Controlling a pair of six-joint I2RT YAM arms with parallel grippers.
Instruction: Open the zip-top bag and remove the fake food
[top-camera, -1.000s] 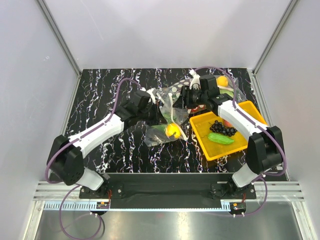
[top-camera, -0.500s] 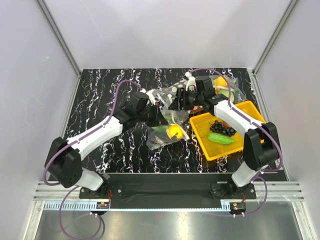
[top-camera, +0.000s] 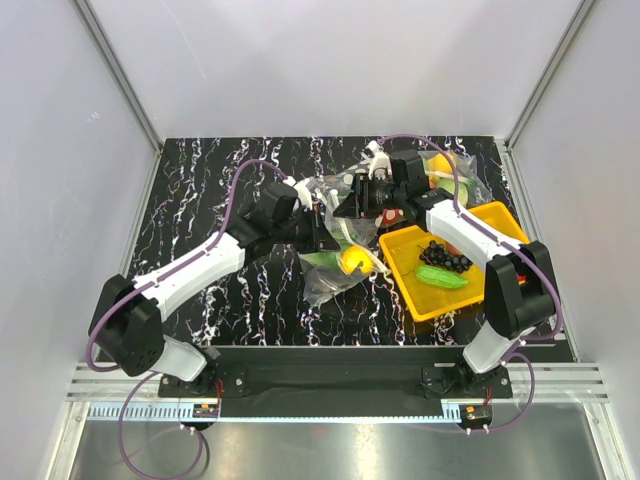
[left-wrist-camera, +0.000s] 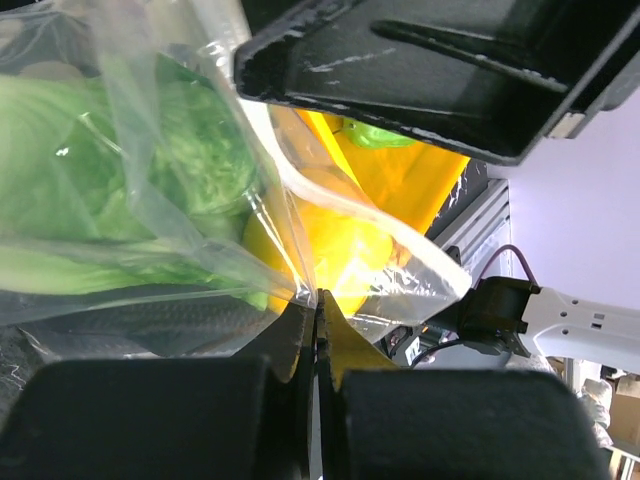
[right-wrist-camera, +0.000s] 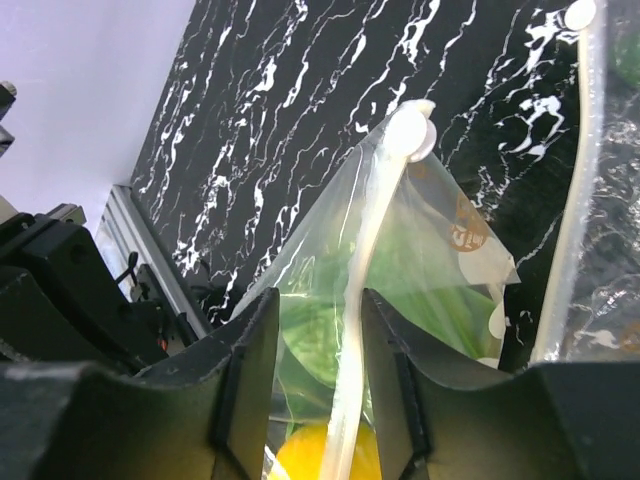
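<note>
The bag (top-camera: 335, 240) hangs just left of the tray (top-camera: 500, 222), lifted off the desk (top-camera: 220, 180) between the two grippers. Low inside it sit the lemon (top-camera: 350, 260) and the lettuce (left-wrist-camera: 120, 170); I cannot make out anything else in it. The left gripper (left-wrist-camera: 317, 322) is pinched together on a fold of the bag's film, on the side away from the tray. The right gripper (right-wrist-camera: 318, 300), on the tray side, has its jaws apart with the zip strip (right-wrist-camera: 358, 270) running between them, not visibly clamped. The step in hand looks like opening the mouth. The strip seems unparted, so the next move calls for the right gripper to close on one lip and pull away from the left. The tray holds grapes (top-camera: 446, 257) and a cucumber (top-camera: 441, 279). Behind the tray lies a second clear bag (top-camera: 455, 175) with fruit in it.
</note>
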